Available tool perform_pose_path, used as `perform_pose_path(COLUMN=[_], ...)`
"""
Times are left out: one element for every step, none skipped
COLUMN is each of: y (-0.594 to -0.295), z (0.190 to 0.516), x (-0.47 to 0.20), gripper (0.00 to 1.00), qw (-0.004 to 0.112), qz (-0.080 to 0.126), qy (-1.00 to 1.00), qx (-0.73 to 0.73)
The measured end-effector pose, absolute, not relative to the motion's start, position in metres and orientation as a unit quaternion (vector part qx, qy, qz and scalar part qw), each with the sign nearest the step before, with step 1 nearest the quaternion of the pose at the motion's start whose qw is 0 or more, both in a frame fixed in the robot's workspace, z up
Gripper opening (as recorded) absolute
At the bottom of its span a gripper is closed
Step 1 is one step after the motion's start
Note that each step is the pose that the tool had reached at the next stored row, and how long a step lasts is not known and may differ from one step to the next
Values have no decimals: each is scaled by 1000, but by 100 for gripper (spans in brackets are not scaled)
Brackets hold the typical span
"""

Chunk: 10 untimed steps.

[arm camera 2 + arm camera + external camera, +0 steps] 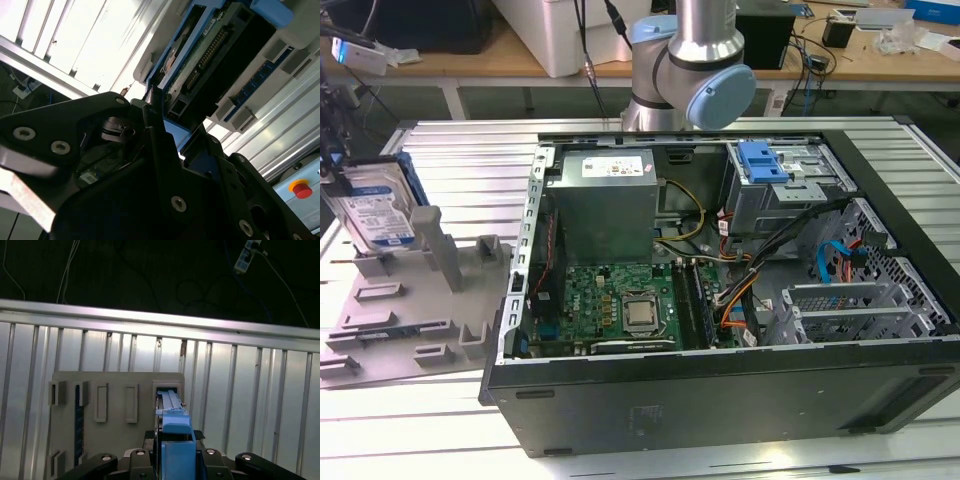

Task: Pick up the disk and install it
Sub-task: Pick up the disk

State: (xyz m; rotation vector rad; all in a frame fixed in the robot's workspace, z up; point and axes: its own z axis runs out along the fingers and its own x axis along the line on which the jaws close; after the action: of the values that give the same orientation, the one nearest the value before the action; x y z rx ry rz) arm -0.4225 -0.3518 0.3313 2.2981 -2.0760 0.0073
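Silver-grey disk (350,215) wears blue rails (406,182), blue-and-white label (382,215)

The arm (705,45) is a silver tube on rounded grey joints, with pale blue round caps at ten and four o'clock, while in both wrist views the gripper (177,132) (175,437) is matt black, built of broad angular links studded with small silver screws.

Robotics lab: a robot arm (692,70) beside an opened computer tower (720,410) on a slatted metal counter (470,140), cable-strewn workbenches (920,62) beyond.
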Motion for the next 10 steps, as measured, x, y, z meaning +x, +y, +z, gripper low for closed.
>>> perform_pose_path(y=[-352,-352,-352,-352,-352,-352,-352,-352,-352,-352], z=[332,333,334,335,337,338,339,340,341,342], x=[-423,-423,-423,-423,-423,-423,-423,-423,-423,-423], gripper=[37,37,37,37,37,37,37,37,37,37], qw=[22,22,22,22,22,22,22,22,22,22], qz=[2,2,2,2,2,2,2,2,2,2], qy=[-670,-670,-670,-670,-670,-670,-670,-670,-670,-670], qx=[742,742,742,742,742,742,742,742,742,742])
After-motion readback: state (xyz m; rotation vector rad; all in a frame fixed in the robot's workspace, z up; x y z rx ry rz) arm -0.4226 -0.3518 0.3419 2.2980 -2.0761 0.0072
